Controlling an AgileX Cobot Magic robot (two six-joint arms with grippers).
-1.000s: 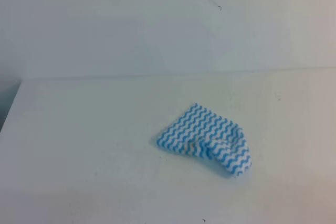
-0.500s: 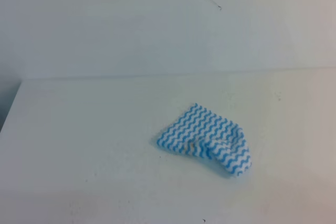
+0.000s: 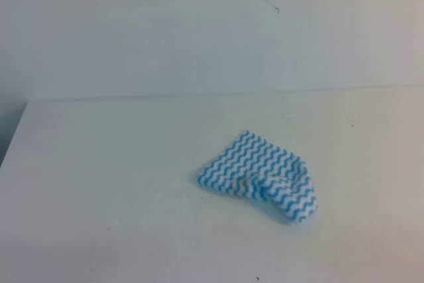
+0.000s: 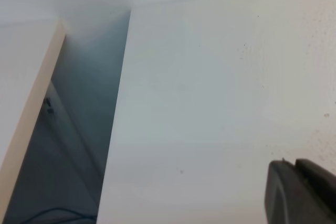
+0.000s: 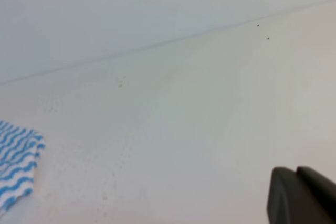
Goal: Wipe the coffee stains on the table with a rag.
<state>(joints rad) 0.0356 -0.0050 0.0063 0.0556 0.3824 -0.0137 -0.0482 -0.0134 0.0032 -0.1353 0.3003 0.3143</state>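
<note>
The rag (image 3: 262, 173), blue and white wavy stripes, lies crumpled and partly folded over itself on the white table (image 3: 112, 164), a little right of centre. One corner of the rag (image 5: 16, 166) shows at the left edge of the right wrist view. No coffee stains show in any view. Neither gripper appears in the exterior view. My left gripper (image 4: 295, 167) hangs over bare table near its left edge, dark fingers pressed together and holding nothing. My right gripper (image 5: 296, 174) is shut and empty as well, over bare table to the right of the rag.
The table's left edge (image 4: 118, 129) drops into a dark gap, with a pale board (image 4: 26, 82) beyond it. A pale wall (image 3: 165, 31) runs along the back of the table. Tiny dark specks (image 5: 258, 25) dot the far right of the tabletop.
</note>
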